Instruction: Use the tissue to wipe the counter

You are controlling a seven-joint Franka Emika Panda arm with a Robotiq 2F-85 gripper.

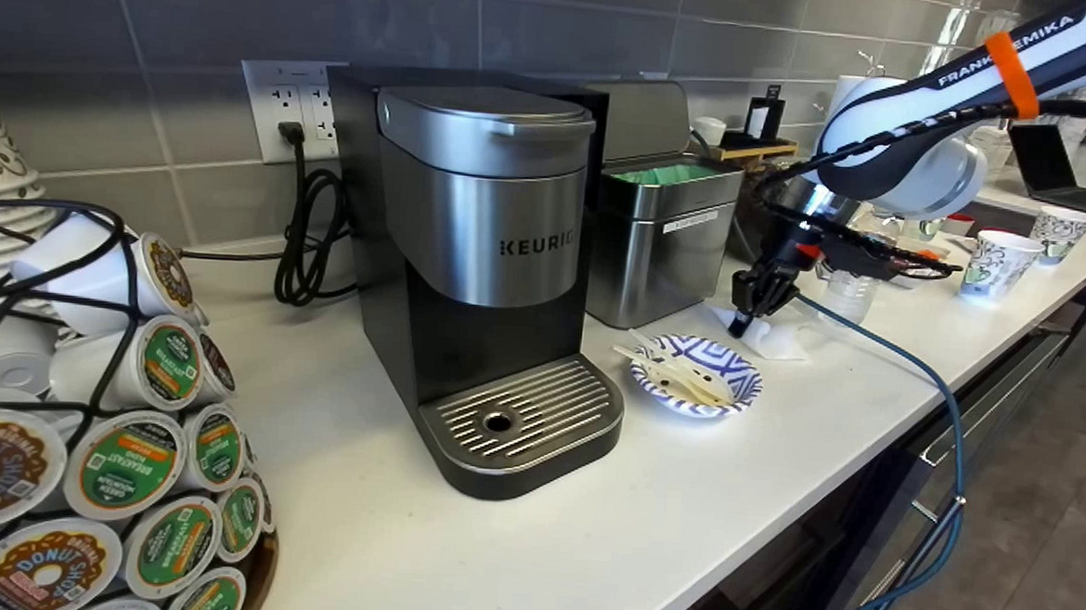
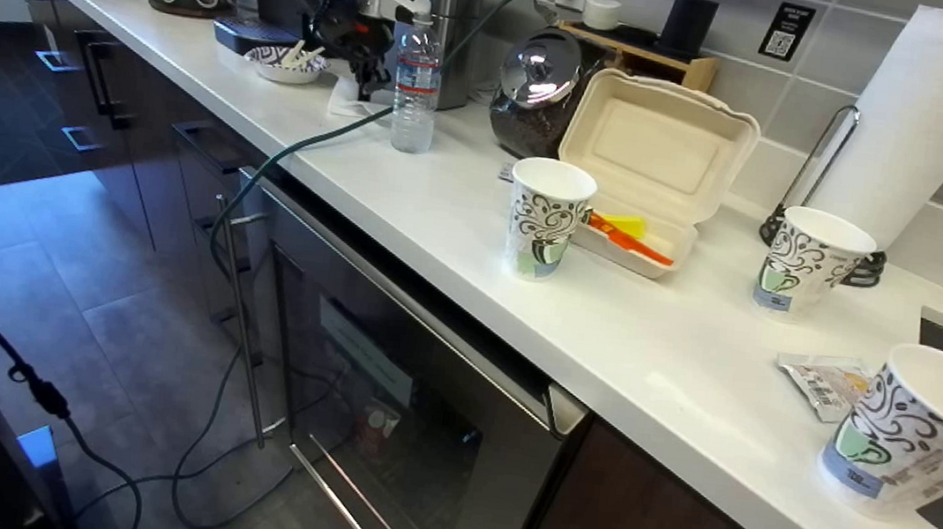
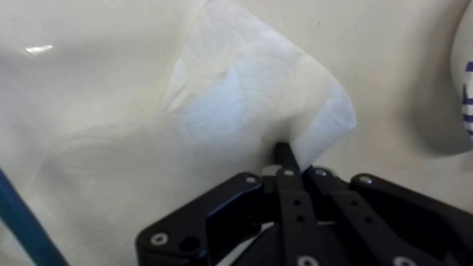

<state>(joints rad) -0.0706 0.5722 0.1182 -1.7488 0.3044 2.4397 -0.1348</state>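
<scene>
The tissue (image 3: 229, 99), thin, white and creased, fills much of the wrist view and lies over the white counter (image 1: 455, 561). Closed black jaws pinch it near one edge, so my gripper (image 3: 292, 160) is shut on the tissue. A fold of paper rises beside the fingertips and partly hides one of them. In an exterior view the gripper (image 1: 740, 328) points down at the countertop, with the white tissue (image 1: 780, 343) spread around its tip. Behind a water bottle, the tissue (image 2: 350, 98) shows only in part in an exterior view.
A blue-and-white patterned plate (image 1: 702, 374) with cutlery sits close beside the gripper. The coffee maker (image 1: 489, 274) and a metal bin (image 1: 662, 246) stand along the wall. A water bottle (image 2: 417, 90) is near the arm. A blue cable (image 1: 885, 337) crosses the counter's front edge.
</scene>
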